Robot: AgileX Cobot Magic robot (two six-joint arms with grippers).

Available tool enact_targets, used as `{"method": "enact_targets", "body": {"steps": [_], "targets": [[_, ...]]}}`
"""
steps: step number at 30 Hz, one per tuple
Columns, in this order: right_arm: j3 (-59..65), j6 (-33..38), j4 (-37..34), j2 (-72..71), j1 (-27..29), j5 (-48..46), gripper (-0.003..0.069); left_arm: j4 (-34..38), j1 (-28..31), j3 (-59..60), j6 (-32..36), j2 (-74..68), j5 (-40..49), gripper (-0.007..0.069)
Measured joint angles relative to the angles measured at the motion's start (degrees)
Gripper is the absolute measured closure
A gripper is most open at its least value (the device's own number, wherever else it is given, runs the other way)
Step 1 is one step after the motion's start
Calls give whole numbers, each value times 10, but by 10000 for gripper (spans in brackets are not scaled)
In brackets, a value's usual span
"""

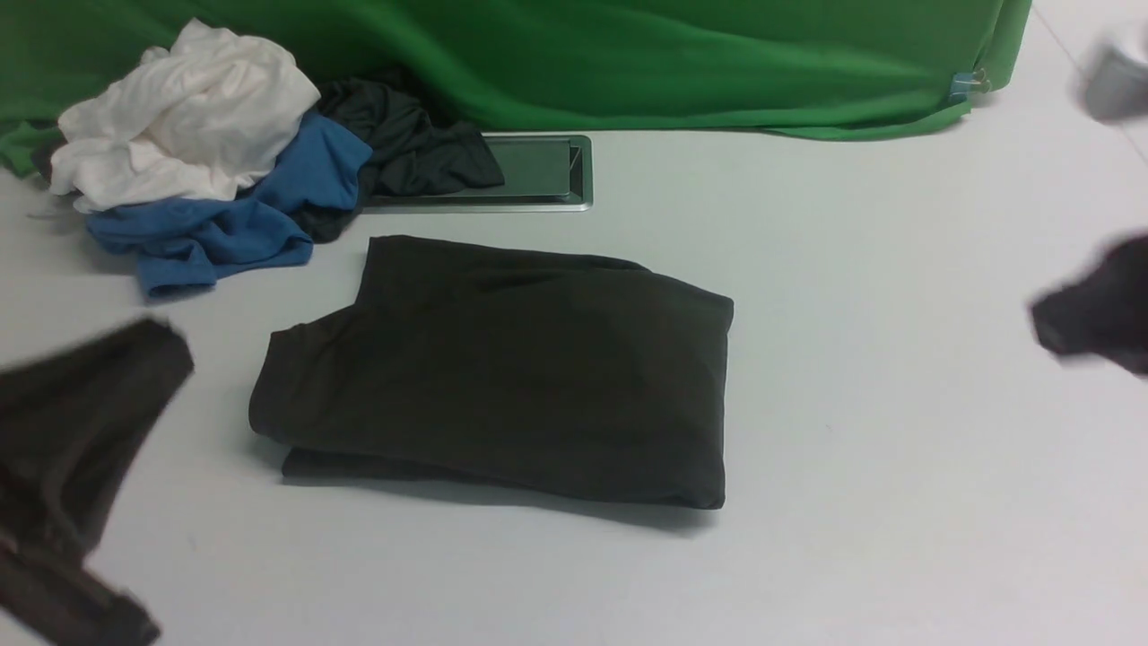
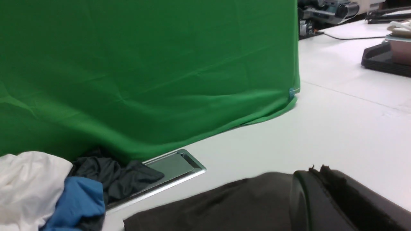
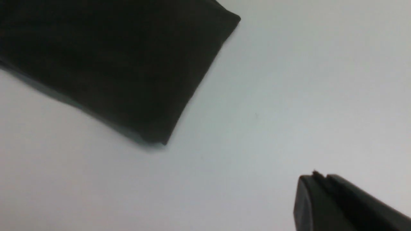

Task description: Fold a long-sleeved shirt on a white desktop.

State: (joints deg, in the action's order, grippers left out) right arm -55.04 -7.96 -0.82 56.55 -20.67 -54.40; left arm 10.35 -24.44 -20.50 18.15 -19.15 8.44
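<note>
left gripper: nearest, low on the left side of the front view, motion-blurred. Jaws together, nothing between them. In the left wrist view its tip overlaps the shirt, but it is high above the table and doesn't touch the cloth.
right gripper: right edge of the front view, also blurred, over bare table, well apart from the shirt. Jaws together, empty; the right wrist view shows the closed tip with only white surface under it.
long-sleeved shirt: folded into a flat, roughly rectangular dark brown-black bundle, lying mid-table between the two arms. Layers stacked; a lower layer peeks out along the near left edge. No logo or label visible.
white desktop: plain pale surface, shirt lies flat on it.
silver hatch: set in the table behind the shirt, left end covered by cloth.
clothes pile: far left, heaped together: white garment on top, blue garment under it, black garment beside, draped onto the hatch.
green backdrop: hangs across the far edge, hem on the table.
</note>
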Motion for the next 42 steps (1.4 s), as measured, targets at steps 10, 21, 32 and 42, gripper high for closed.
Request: {"method": "enact_targets", "body": {"steps": [10,21,32,42], "targets": [[166,-15,8,-237,0,68,578,0,0,101,0,32,9,605],[203,-15,8,-301,0,74,490,0,0,162,0,32,12,605],[263,54,20,-344,34,206,576,-13,0,180,0,32,10,605],[523,96,21,-514,151,390,631,-26,0,180,1,32,9,605]]}}
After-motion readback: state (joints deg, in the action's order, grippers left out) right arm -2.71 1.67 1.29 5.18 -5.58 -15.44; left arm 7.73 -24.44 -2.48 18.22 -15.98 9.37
